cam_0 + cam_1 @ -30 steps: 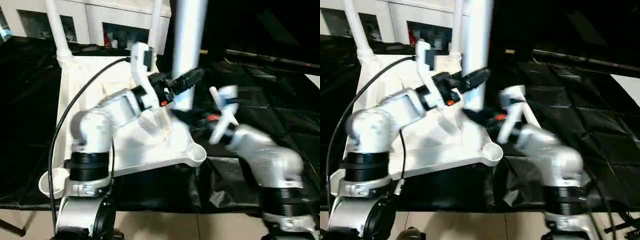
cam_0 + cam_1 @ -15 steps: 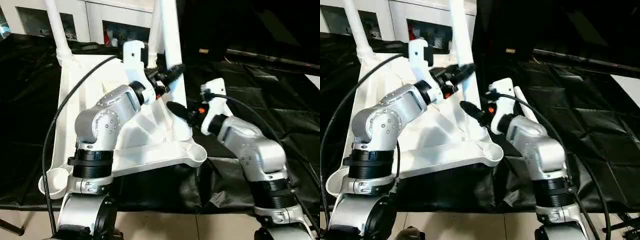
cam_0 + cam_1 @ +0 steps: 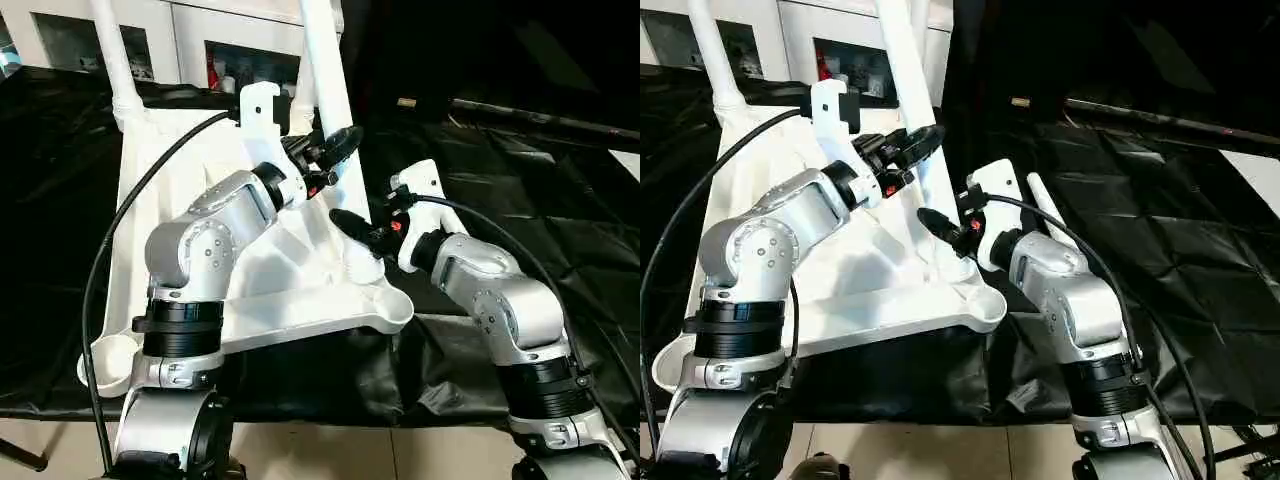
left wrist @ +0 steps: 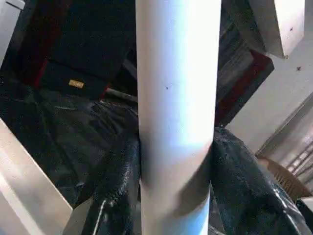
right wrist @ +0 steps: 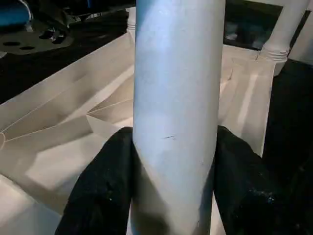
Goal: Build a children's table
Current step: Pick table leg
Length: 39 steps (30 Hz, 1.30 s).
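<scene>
Both grippers clamped one leg: left gripper higher up, right gripper near base, prob. to steer it into tabletop socket at 5 o'clock.

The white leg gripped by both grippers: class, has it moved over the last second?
Yes. The leg has swung from near upright, right of the far-right standing leg, to leaning left across it.
</scene>
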Available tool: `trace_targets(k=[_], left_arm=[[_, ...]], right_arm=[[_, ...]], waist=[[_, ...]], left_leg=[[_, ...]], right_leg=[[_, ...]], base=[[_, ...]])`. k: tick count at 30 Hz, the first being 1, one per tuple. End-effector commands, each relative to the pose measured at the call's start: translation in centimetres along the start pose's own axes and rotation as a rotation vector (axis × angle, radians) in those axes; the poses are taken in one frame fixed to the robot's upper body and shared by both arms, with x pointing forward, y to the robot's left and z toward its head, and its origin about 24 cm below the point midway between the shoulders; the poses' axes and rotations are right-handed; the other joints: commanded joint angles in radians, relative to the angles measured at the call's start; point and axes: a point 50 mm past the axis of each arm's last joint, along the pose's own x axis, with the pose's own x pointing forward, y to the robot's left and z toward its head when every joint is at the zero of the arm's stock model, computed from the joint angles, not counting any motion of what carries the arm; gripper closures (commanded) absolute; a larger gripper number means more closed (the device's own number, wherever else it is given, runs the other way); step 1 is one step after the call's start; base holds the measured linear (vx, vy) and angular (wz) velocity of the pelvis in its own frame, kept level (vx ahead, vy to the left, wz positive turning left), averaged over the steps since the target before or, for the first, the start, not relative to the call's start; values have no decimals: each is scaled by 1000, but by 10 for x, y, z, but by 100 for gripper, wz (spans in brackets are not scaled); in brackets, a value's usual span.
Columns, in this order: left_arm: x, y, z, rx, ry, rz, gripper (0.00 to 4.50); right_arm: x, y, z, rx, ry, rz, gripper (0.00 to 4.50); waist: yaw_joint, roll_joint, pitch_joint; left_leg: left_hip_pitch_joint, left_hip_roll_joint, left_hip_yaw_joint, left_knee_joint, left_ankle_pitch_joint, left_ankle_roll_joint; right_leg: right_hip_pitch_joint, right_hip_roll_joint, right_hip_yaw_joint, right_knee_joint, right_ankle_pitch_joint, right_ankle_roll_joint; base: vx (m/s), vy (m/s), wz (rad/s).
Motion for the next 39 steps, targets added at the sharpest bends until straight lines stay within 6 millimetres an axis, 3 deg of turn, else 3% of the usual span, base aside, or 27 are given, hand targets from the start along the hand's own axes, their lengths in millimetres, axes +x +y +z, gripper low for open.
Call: trace_targets(k=[1,4,9,14,20,26,36,39], left_arm=[[6,-7,-4,-37,13,-48,268],[4,-6,-1,-36,10,-60,268],[-4,-4,6,38,62,-204,268],[-16,2,22,45,89,-338,268],[-26,-6,32,-15,65,-471,268],[-29,-19,37,-57,41,-606,268],[-25,-25,33,-70,49,-632,268],[-24,-26,33,-76,43,-639,268]], right_arm=[[4,8,7,-10,-39,57,266],[3,8,10,43,-65,89,196],[-13,3,12,130,-12,253,159],[-39,-13,15,220,15,363,158],[-50,-16,14,243,61,430,158],[-53,-11,9,263,108,503,158],[-44,-4,3,278,117,539,158],[-40,-3,0,282,121,523,193]], waist=[[-7,6,-75],[-6,5,-76],[-3,9,-76],[0,10,-75],[2,6,-75],[3,3,-74],[3,2,-75],[2,3,-75]], left_leg=[[26,25,-14,-60,-83,-42],[26,25,-14,-60,-85,-35],[29,26,-14,-59,-68,-26],[27,24,-12,-60,-82,-33],[27,27,-11,-57,-92,-37],[25,27,-11,-56,-102,-38],[25,28,-13,-57,-116,-53],[23,27,-13,-57,-106,-51]], right_leg=[[45,-61,47,-63,0,-115],[46,-62,46,-62,-2,-118],[45,-59,46,-60,12,-122],[47,-61,45,-59,0,-143],[47,-67,45,-60,-42,-174],[46,-67,45,-64,-77,-170],[43,-68,44,-66,-107,-156],[45,-67,44,-64,-88,-156]], base=[[0,0,0],[0,0,0],[0,0,0],[0,0,0],[0,0,0],[0,0,0],[0,0,0],[0,0,0]])
